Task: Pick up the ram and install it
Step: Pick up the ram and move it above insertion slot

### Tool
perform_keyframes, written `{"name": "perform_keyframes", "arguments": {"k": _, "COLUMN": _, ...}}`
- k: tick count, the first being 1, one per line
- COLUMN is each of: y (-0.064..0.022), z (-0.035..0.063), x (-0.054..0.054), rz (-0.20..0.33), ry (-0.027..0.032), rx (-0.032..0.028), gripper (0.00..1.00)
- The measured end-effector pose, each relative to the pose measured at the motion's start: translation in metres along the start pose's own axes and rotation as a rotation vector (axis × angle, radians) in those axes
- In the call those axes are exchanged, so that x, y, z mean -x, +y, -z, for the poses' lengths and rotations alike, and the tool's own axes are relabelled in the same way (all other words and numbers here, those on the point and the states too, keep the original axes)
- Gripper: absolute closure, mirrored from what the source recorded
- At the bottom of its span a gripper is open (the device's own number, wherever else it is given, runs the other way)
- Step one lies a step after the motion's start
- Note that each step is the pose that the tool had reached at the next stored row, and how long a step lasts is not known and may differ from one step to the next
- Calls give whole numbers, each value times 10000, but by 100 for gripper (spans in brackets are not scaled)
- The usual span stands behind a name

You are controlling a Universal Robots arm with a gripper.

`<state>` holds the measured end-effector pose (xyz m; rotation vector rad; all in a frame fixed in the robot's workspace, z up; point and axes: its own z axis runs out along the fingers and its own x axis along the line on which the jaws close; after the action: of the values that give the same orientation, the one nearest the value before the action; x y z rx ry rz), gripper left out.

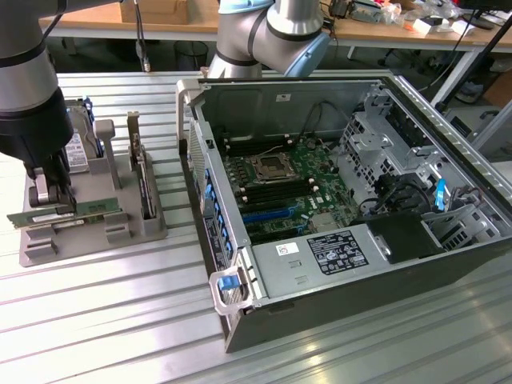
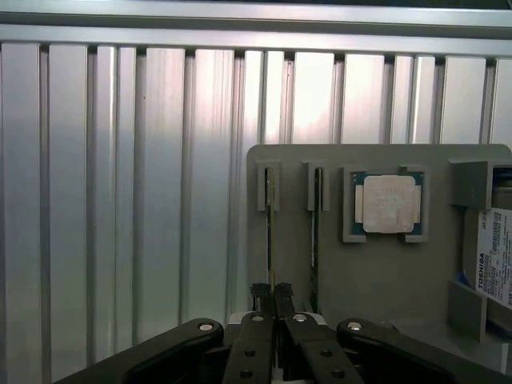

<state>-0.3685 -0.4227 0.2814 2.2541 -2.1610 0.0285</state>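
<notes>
The end effector (image 1: 46, 196) is clenched on the ram (image 1: 72, 214), a thin green stick lying lengthwise over the grey holder tray (image 1: 128, 232) at the exterior view's left. The tray rests on the ribbed metal desk (image 1: 120, 320). The wrist view shows the fingertips (image 2: 260, 294) pinching the stick edge-on. It is raised out of its slot, above the holder. An upright expansion card (image 1: 144, 188), a processor chip (image 2: 388, 204) and a hard drive (image 2: 496, 256) share the tray. The open computer case (image 1: 320, 308) lies well apart, at the exterior view's right, with its motherboard (image 1: 280, 180) exposed.
</notes>
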Motion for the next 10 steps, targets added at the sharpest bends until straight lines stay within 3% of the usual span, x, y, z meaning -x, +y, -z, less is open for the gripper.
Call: {"name": "perform_keyframes", "arguments": {"k": 10, "y": 0, "z": 65, "x": -2, "rz": 0, "ry": -1, "rx": -1, "gripper": 88}}
